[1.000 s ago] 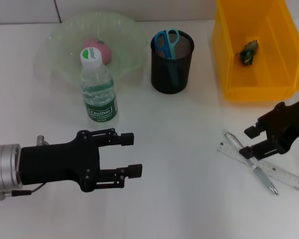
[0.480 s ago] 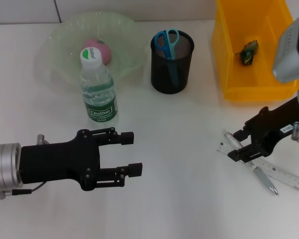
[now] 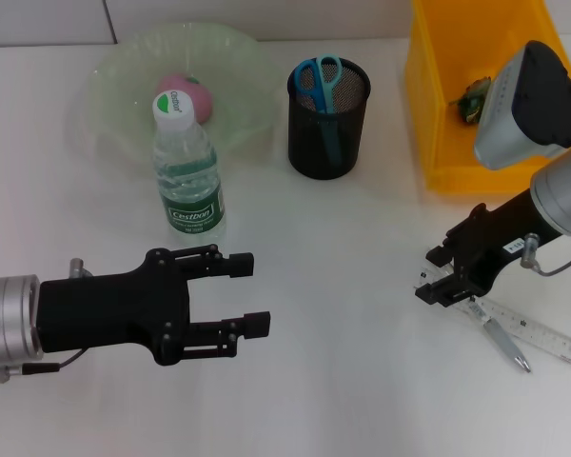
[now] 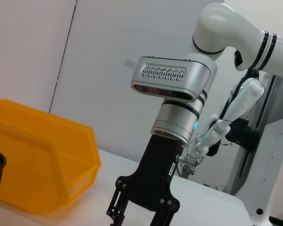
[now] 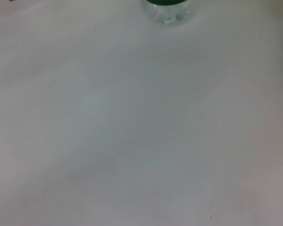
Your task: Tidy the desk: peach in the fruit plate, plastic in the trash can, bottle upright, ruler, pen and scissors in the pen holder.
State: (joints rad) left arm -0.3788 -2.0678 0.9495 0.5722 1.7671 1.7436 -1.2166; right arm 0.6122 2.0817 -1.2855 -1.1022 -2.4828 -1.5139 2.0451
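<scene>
Right gripper down on the ruler and pen; left arm idle.

I see the right gripper [image 3: 439,274] low over the left end of the clear ruler [image 3: 538,333] and silver pen [image 3: 503,342], fingers spread apart, nothing held. My left gripper [image 3: 249,291] hovers over bare desk, jaws parted and empty. The water bottle [image 3: 188,169] stands upright beside the green fruit plate [image 3: 236,67], which holds the peach [image 3: 197,95]. Blue scissors [image 3: 319,81] sit in the mesh pen holder [image 3: 327,143]; plastic scrap [image 3: 474,98] lies in the yellow bin [image 3: 433,105].

Black grippers, silver-white arms
</scene>
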